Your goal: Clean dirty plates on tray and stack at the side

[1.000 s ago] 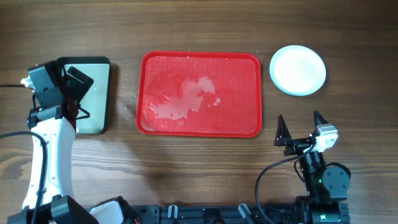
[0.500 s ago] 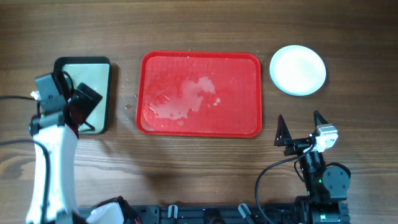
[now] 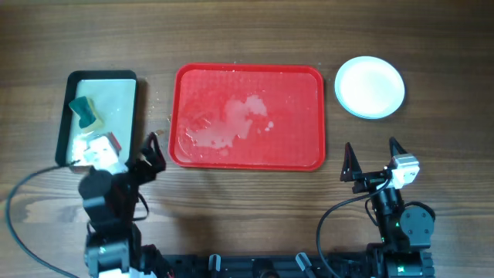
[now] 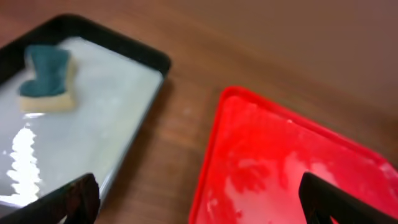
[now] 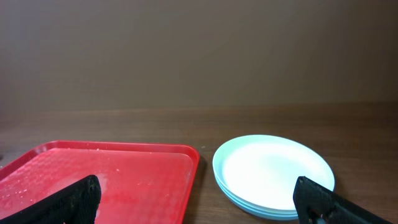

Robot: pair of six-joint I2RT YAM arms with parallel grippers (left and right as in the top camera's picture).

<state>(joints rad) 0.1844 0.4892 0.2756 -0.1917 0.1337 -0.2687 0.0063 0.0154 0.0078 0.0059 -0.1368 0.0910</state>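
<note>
Lying mid-table in the overhead view, the tray [image 3: 297, 93] was smeared with pale residue, and the plates [image 3: 370, 86] sat stacked off its far right corner. The left gripper [image 3: 117, 154] and the right gripper [image 3: 371, 150] both stood spread wide and held nothing. The left wrist view showed a black-rimmed container with a pale bottom and a sponge [image 4: 46, 78] in it, beside the tray. The right wrist view showed the stack on the table just right of the tray, not touching it.
</note>
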